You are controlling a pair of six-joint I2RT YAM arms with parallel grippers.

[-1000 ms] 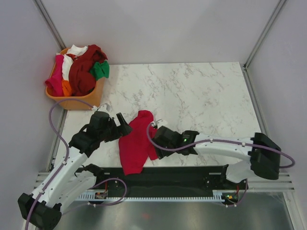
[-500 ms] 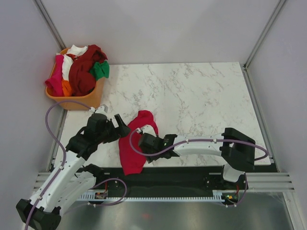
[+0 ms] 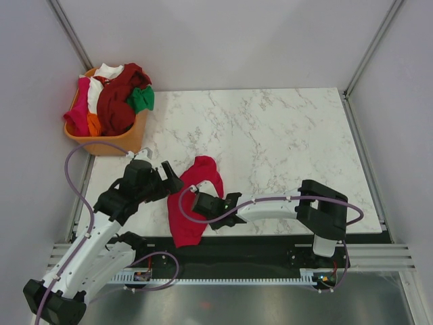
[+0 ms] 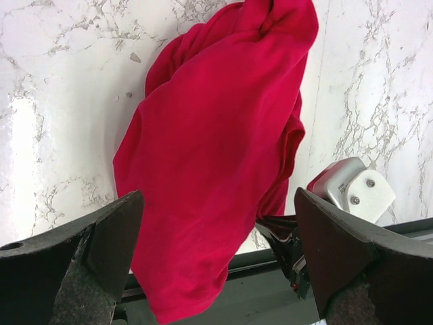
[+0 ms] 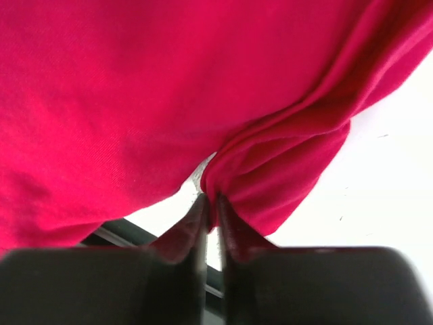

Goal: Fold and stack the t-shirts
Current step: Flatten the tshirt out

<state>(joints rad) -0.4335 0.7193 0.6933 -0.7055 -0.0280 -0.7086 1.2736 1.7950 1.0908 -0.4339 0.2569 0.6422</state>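
Note:
A crimson red t-shirt (image 3: 191, 206) lies crumpled at the table's near edge, its lower end hanging over the black rail. My right gripper (image 3: 197, 202) is low at the shirt's right side, and in the right wrist view it (image 5: 211, 200) is shut on a fold of the red t-shirt (image 5: 169, 88). My left gripper (image 3: 169, 181) hovers over the shirt's left side. In the left wrist view it (image 4: 218, 198) is open wide with the red t-shirt (image 4: 216, 156) below and between its fingers, apart from them. More t-shirts (image 3: 116, 101) are piled in the basket.
An orange plastic basket (image 3: 101, 144) stands at the table's far left corner, holding magenta, white, maroon, orange and green shirts. The white marble table (image 3: 270, 135) stretches to the right and back. A black rail (image 3: 257, 247) runs along the near edge.
My right gripper has slid left along the near edge to the shirt's right side and closed on a fold of it. The left gripper has barely moved and stays open.

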